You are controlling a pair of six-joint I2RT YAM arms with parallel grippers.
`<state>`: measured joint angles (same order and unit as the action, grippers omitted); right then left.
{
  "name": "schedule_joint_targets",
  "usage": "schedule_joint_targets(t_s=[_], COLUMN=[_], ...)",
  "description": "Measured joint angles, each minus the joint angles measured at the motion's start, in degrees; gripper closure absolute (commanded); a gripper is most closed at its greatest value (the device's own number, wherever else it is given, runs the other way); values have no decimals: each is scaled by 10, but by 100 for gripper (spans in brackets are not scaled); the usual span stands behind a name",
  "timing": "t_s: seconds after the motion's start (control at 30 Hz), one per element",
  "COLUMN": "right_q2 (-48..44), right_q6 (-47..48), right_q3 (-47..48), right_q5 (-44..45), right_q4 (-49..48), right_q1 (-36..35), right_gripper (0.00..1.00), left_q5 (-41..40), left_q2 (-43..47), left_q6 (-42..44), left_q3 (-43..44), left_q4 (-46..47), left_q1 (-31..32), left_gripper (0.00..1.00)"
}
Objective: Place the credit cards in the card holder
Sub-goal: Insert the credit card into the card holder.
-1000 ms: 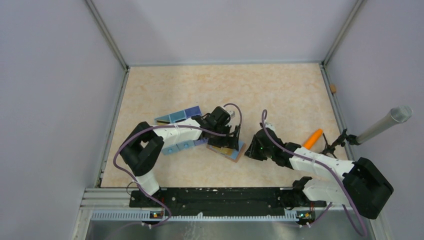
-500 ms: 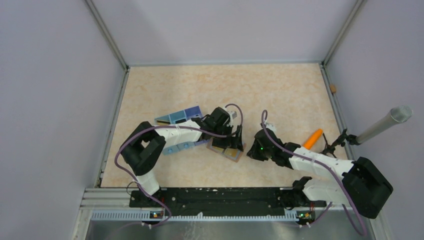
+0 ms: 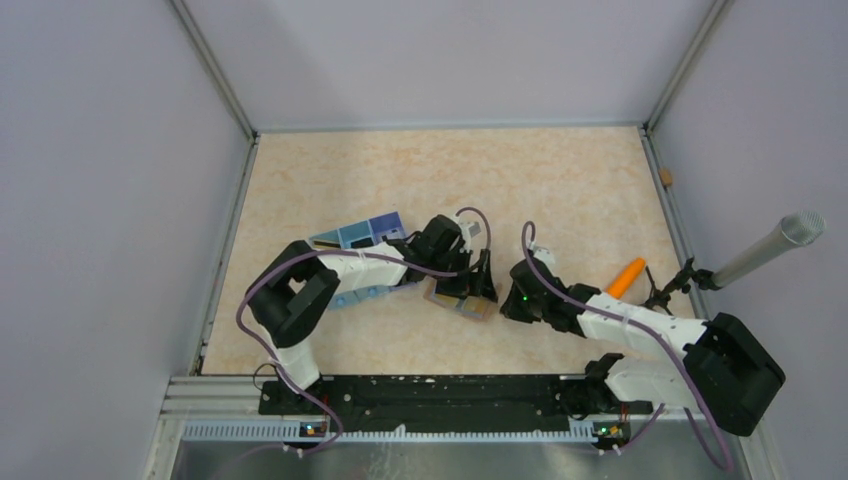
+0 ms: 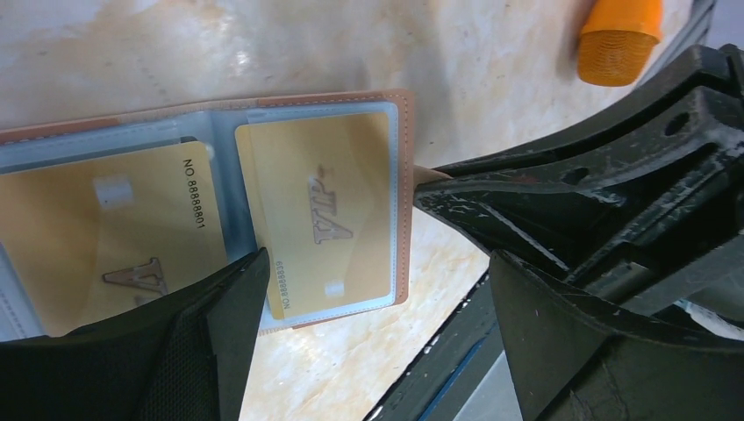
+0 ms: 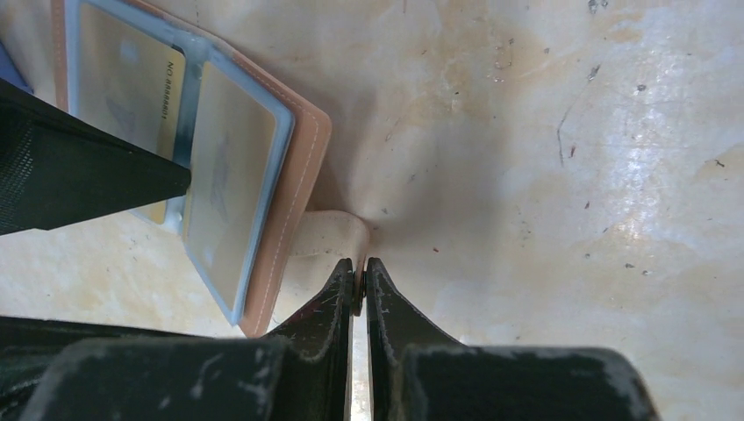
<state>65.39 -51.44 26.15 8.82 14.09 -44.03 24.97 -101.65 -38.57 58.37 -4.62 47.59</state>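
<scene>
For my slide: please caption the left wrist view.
Open card holder showing two gold cards in clear sleeves, beneath the open left gripper.

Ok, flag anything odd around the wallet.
The open brown leather card holder lies askew; its tan closure tab looks pinched between the shut right fingers. Two gold VIP cards sit in its clear sleeves. Nothing spilled.

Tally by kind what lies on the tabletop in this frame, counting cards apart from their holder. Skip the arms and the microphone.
gold cards: 2, both in the holder's clear sleeves
card holder: 1, lying open
orange carrot-shaped object: 1
blue divided box: 1
Total: 5
</scene>
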Motion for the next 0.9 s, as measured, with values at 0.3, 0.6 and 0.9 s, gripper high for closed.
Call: schedule_joint_targets(t_s=[0.3, 0.6, 0.9], right_q2=[0, 5, -61], right_q6=[83, 180, 199], right_q3=[25, 79, 96], right_q5=[8, 27, -55], right_q4=[34, 70, 77], right_q1=[36, 94, 93], right_gripper=[100, 57, 68], left_q5=[18, -33, -132], left_q2=[9, 96, 130], left_q6=[-22, -25, -50], left_q3=[-26, -54, -92], left_q4=[45, 12, -26], left_q1=[8, 9, 9], left_gripper=[1, 1, 11])
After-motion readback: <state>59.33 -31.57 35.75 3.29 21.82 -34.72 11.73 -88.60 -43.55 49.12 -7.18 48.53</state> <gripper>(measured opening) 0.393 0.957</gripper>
